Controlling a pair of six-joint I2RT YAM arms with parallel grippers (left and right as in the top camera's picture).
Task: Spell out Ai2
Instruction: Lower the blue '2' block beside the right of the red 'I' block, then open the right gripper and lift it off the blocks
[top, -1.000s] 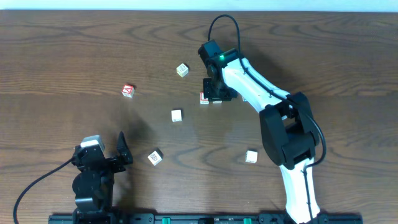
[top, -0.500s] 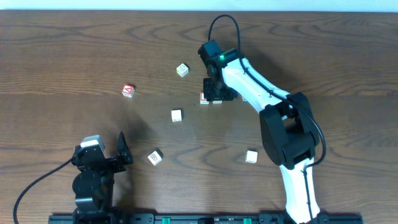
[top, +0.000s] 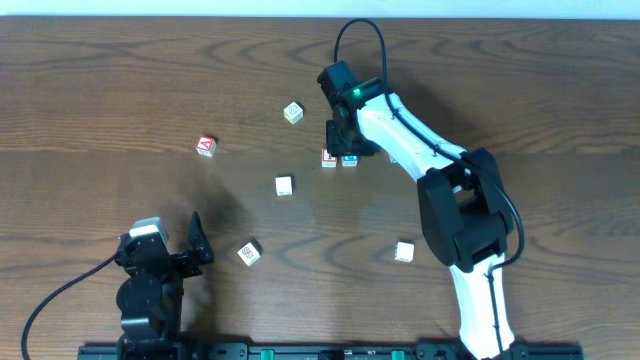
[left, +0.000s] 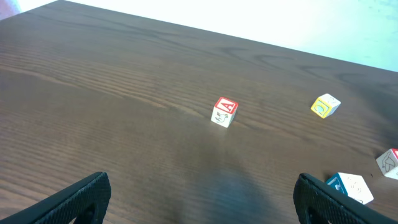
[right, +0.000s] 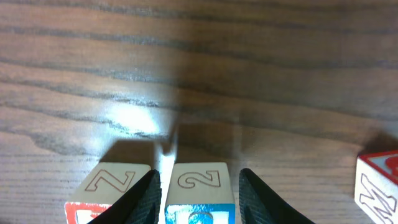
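Observation:
My right gripper (top: 346, 142) is over two blocks that stand side by side on the table. One has a red side (top: 329, 158) and the other a blue side (top: 349, 158). In the right wrist view the fingers (right: 199, 179) are open astride the blue block marked 2 (right: 200, 182), with a gap on its right side. The red block with a Z-like letter (right: 112, 183) stands just to its left. A red A block (top: 205, 146) lies far left and also shows in the left wrist view (left: 224, 112). My left gripper (top: 192, 243) is open and empty near the front edge.
A yellow-edged block (top: 292, 112) lies at the back. A white block (top: 284, 185) is mid-table, a patterned block (top: 250, 252) is near my left gripper, and another block (top: 403, 251) is front right. A red M block (right: 379, 180) lies right of my right gripper.
My right gripper has drawn back a little from the two blocks, so both now show in the overhead view. The left arm has not moved.

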